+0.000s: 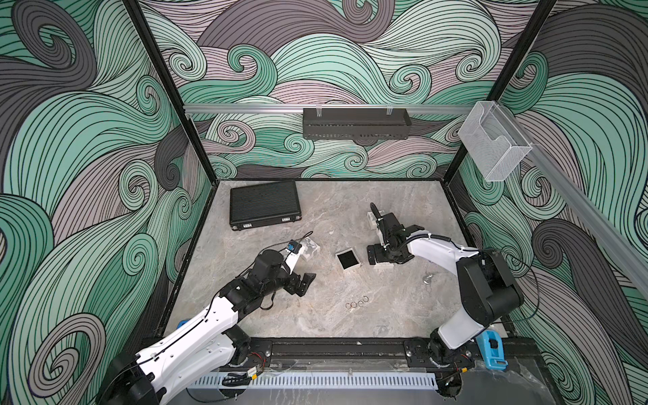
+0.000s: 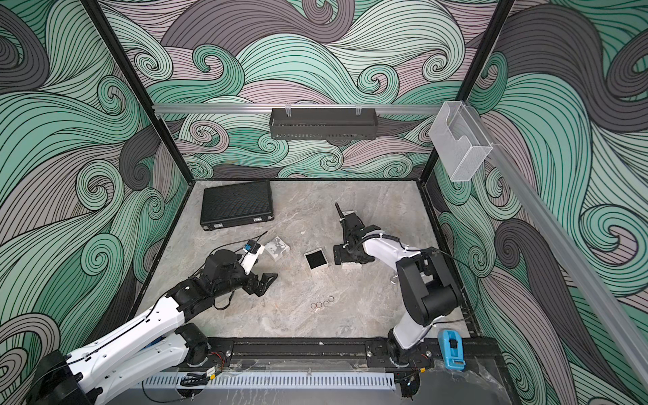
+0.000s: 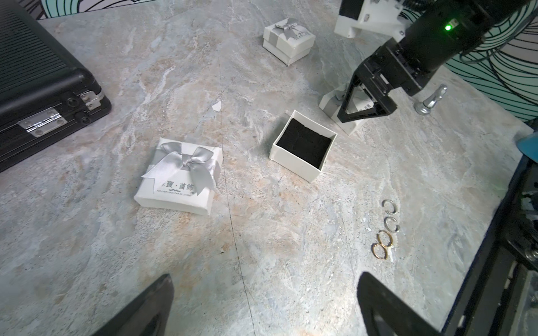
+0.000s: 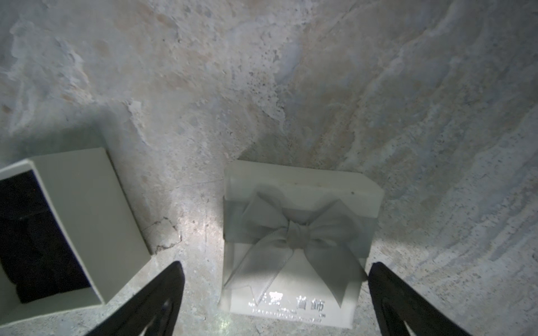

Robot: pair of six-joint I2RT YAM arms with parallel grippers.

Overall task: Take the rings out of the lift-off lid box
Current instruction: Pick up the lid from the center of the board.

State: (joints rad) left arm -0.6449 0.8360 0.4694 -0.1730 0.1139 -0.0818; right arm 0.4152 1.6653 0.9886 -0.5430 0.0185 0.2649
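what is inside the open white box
Only a black foam insert shows inside the open white box. The rings lie outside on the table. Anything under the foam is hidden.

open box: centre | rings: before it, robot side | case: far back, left

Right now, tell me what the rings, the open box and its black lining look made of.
Rings: metal by the look, thin glinting hoops, two silvery, two gold-toned. Open box: probably matte off-white cardboard, thin straight walls with crisp edges. Black lining: dull and light-absorbing with a slit, perhaps foam or velvet; cannot tell which.
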